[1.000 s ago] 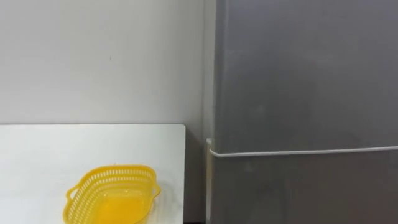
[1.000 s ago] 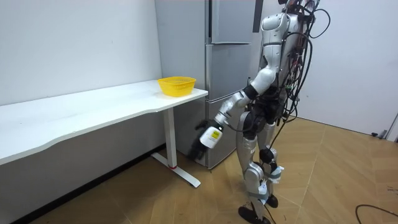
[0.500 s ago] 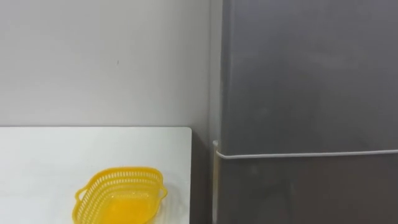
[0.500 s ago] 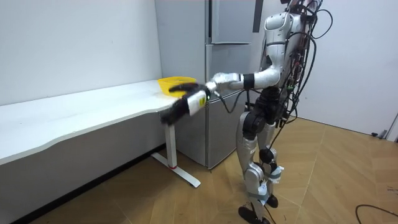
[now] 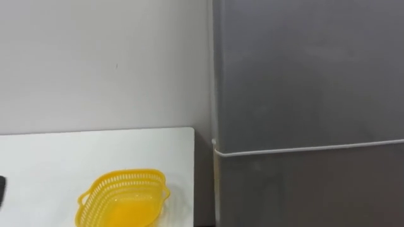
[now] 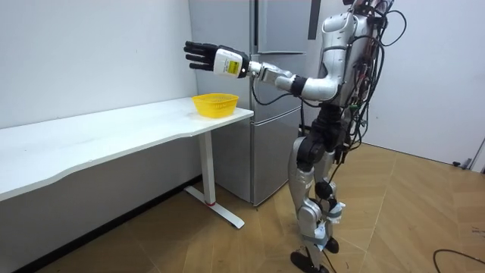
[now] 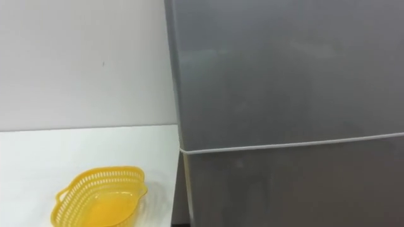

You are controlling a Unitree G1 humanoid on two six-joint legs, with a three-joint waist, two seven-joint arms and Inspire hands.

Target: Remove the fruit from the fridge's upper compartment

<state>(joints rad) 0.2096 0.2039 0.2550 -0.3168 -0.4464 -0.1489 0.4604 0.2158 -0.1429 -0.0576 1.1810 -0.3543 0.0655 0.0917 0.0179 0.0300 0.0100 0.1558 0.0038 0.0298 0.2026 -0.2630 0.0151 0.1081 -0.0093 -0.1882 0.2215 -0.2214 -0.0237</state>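
The grey fridge stands right in front of me with both doors shut. Its upper door (image 5: pixel 309 69) is seen from the side in the room view (image 6: pixel 276 26), and a pale seam (image 5: pixel 309 149) parts it from the lower door (image 5: pixel 309 189). My left hand (image 6: pixel 198 54) is raised at shoulder height over the table's end, left of the fridge, open with straight fingers and holding nothing. A dark sliver of the left hand (image 5: pixel 1 191) shows at the left edge of the left eye view.
A yellow plastic basket (image 5: pixel 123 198) sits empty near the end of the white table (image 5: pixel 63 151), next to the fridge. A narrow gap separates the table from the fridge. I stand on a wooden floor (image 6: pixel 394 220) facing the fridge.
My left arm has swung up from beside my thigh, past table height, to shoulder height over the basket. The eye views shifted slightly.
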